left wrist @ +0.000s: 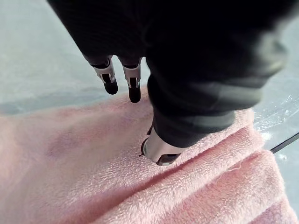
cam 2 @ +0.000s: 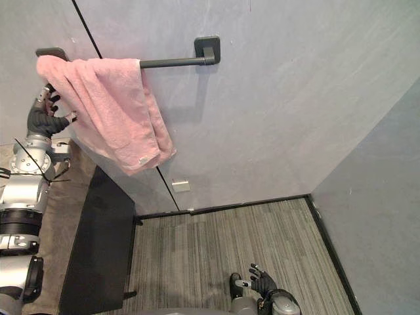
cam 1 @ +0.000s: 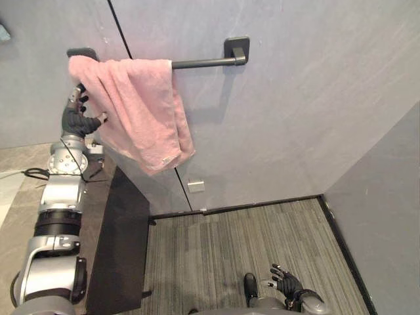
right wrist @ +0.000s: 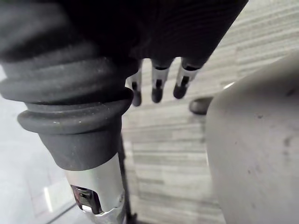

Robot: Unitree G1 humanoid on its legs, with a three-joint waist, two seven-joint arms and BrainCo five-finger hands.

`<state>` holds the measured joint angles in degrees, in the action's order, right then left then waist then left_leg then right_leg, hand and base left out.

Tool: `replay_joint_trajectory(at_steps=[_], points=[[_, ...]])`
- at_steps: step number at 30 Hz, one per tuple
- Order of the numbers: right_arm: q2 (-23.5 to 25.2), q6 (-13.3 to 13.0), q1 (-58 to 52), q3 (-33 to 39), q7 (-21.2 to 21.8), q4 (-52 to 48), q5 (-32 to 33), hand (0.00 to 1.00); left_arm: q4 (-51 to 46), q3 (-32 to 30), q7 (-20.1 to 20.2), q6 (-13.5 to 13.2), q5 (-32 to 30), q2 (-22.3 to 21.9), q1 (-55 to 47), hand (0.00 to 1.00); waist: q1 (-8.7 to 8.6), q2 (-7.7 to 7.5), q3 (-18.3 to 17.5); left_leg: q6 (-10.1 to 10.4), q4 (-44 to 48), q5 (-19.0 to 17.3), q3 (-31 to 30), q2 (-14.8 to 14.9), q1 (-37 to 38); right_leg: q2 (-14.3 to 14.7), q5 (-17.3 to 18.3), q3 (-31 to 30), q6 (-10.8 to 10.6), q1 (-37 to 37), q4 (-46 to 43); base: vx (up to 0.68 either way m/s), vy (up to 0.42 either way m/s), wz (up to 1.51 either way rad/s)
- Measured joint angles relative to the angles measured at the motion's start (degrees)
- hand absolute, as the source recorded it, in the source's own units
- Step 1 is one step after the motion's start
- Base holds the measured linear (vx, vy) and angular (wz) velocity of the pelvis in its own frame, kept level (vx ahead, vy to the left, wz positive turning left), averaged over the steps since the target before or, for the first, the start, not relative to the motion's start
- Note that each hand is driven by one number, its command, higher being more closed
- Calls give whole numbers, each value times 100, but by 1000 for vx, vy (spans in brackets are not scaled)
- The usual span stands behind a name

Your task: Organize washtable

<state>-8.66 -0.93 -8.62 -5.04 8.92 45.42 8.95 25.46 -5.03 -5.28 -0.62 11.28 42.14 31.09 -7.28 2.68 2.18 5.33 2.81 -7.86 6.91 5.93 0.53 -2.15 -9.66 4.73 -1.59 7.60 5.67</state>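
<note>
We find the left hand point(cam 1: 80, 117) raised on an upright arm, its fingers straight and apart and its thumb resting on the pink terry-cloth towel point(cam 1: 134, 108). The towel, fuzzy and creased, hangs folded over a dark metal wall bar point(cam 1: 207, 62). The right hand point(cam 1: 287, 282) hangs low over the striped grey floor point(cam 1: 230, 243), fingers relaxed.

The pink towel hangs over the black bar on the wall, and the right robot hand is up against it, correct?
Not quite: it is the left robot hand against the pink towel on the black bar, as the left eye view shows.
</note>
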Motion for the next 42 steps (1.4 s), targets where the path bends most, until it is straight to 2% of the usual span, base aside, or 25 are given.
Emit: replay_joint_trajectory(at_steps=[17, 22, 28, 42], points=[[19, -61, -1, 4, -20, 8, -65, 0, 82, -31, -116, -64, 163, 6, 139, 0, 23, -25, 36, 0, -1, -1, -12, 9, 11, -13, 1, 22, -1, -17, -1, -2, -1, 0], [18, -74, 22, 14, -61, 31, -122, 0, -319, -269, -136, -116, 166, 6, -266, 0, 25, -38, 43, 0, 5, -1, -45, 13, 10, -14, 1, 57, -2, -36, -2, -2, -1, 2], [14, -67, 30, 77, -128, 48, -260, 0, -357, -473, -149, -130, 168, 6, -402, 0, 38, -65, 45, 0, 33, 0, -128, 12, 12, -28, 3, 139, -3, -97, -2, -8, -3, 7], [11, -63, 34, 67, -125, 70, -286, 0, -511, -481, -236, -212, 287, 6, -534, 0, 32, -92, 31, 0, 52, 0, -145, 12, 18, -33, 4, 148, -4, -121, -3, -2, -1, 0]])
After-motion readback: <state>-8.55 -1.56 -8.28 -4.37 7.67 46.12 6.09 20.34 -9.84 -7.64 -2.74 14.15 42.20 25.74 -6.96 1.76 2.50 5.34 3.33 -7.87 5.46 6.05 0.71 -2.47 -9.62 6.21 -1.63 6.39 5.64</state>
